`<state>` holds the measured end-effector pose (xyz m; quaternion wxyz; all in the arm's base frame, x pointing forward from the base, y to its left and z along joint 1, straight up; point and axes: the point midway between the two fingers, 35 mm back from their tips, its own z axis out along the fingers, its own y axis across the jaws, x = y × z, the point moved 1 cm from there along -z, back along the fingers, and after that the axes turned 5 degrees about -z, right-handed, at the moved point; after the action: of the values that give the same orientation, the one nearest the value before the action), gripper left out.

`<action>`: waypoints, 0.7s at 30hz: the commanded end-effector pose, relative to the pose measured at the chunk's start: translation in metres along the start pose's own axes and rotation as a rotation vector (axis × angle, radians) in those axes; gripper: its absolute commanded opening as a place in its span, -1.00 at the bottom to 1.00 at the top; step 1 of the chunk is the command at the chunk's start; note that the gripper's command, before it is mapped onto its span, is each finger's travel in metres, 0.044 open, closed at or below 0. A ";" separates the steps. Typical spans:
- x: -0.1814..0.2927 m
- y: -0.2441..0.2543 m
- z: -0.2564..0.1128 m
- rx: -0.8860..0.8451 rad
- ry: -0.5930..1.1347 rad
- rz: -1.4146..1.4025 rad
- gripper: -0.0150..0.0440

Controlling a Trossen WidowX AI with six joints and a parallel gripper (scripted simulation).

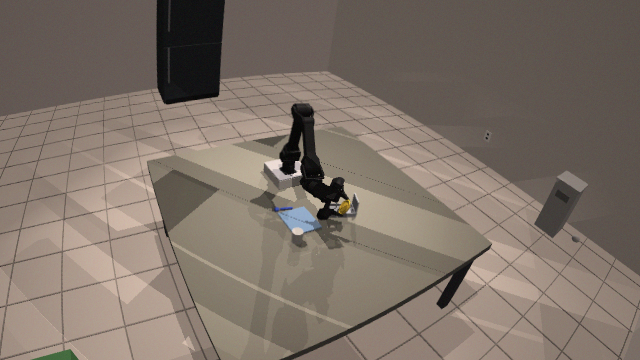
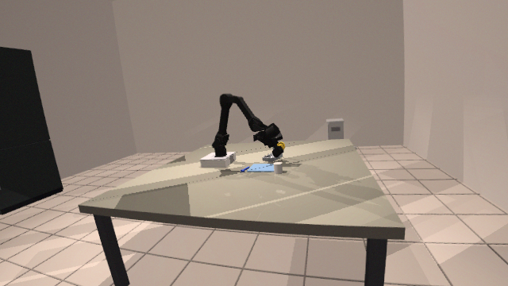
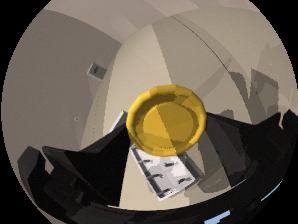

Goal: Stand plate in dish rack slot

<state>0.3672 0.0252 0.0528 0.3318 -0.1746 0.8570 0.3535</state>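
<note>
The yellow plate (image 1: 345,207) (image 2: 281,145) (image 3: 167,122) is held steeply tilted, close to on edge, by my gripper (image 1: 344,205) (image 2: 280,146) (image 3: 167,122). The gripper is shut on it, with a finger at each side of its rim in the wrist view. The grey-white dish rack (image 1: 355,202) (image 2: 270,159) (image 3: 171,176) stands on the table, just beneath and beyond the plate. In the wrist view the plate hides part of the rack, and several small rails show below the rim. Whether the plate touches the rack I cannot tell.
A light blue mat (image 1: 298,219) (image 2: 259,168) lies beside the rack, with a blue pen-like thing (image 1: 284,209) (image 2: 245,169) at its edge. A whitish cup (image 1: 297,235) (image 2: 278,168) stands at the mat's corner. The arm's white base (image 1: 281,176) (image 2: 214,160) is behind.
</note>
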 end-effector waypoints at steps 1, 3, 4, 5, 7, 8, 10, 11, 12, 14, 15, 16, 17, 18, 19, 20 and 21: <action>0.007 0.000 -0.001 -0.059 -0.077 -0.104 -0.49; 0.010 0.001 -0.002 -0.082 -0.114 -0.154 -0.49; 0.012 0.001 -0.003 -0.094 -0.133 -0.179 -0.49; 0.013 0.002 -0.003 -0.105 -0.151 -0.204 -0.49; 0.017 0.003 -0.005 -0.126 -0.188 -0.256 -0.49; 0.019 0.004 -0.006 -0.136 -0.207 -0.282 -0.49; 0.023 0.006 -0.009 -0.155 -0.245 -0.334 -0.49; 0.025 0.007 -0.010 -0.164 -0.264 -0.361 -0.49; 0.027 0.008 -0.011 -0.173 -0.283 -0.387 -0.49; 0.031 0.011 -0.014 -0.190 -0.320 -0.441 -0.49; 0.033 0.012 -0.016 -0.198 -0.339 -0.468 -0.49; 0.035 0.014 -0.018 -0.205 -0.358 -0.495 -0.49; 0.038 0.016 -0.019 -0.213 -0.378 -0.523 -0.49; 0.040 0.018 -0.021 -0.220 -0.397 -0.550 -0.49; 0.042 0.020 -0.023 -0.227 -0.416 -0.578 -0.49; 0.045 0.022 -0.025 -0.234 -0.435 -0.605 -0.49; 0.047 0.024 -0.027 -0.240 -0.454 -0.633 -0.49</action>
<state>0.3221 0.0187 0.0450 0.5507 -0.3591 0.6580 0.3671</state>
